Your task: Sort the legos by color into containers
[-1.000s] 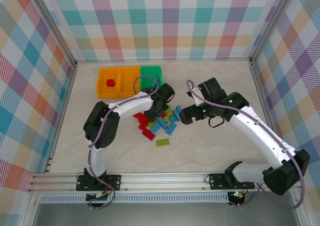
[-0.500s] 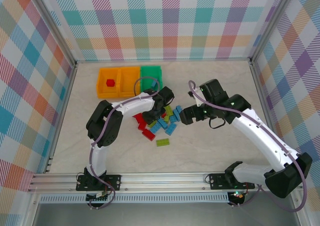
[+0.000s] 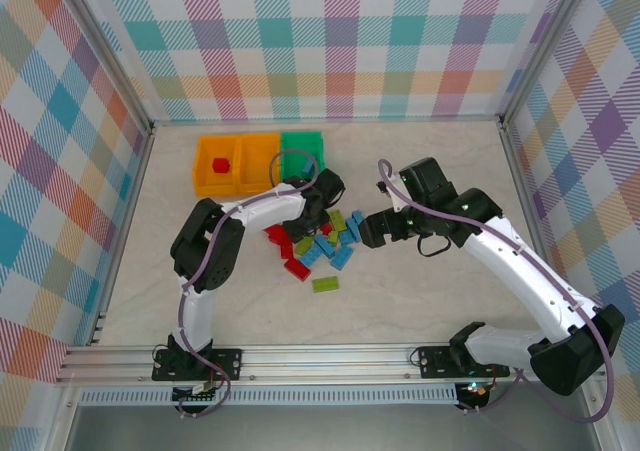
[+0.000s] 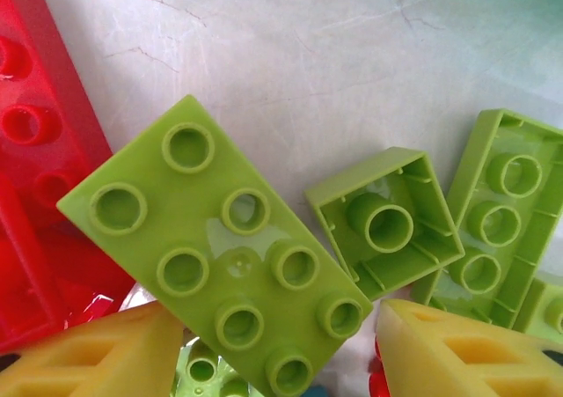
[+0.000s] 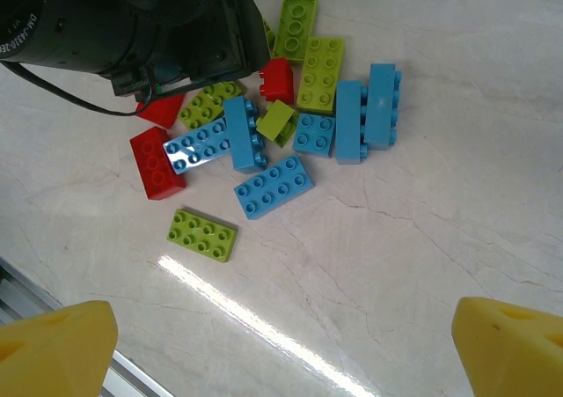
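The lime green lego (image 4: 224, 256), long axis 10-to-4 o'clock, lies between the left gripper's (image 4: 280, 327) parted fingers; whether they pinch it is unclear.

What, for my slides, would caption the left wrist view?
Yellow fingers flank a lime green eight-stud brick lying beside a red brick.

Left jaws narrower, slightly leftward over legos (image 3: 338, 255).

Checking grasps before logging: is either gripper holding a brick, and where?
The right gripper is open and empty. The left gripper straddles one end of a lime brick; a grip cannot be told.
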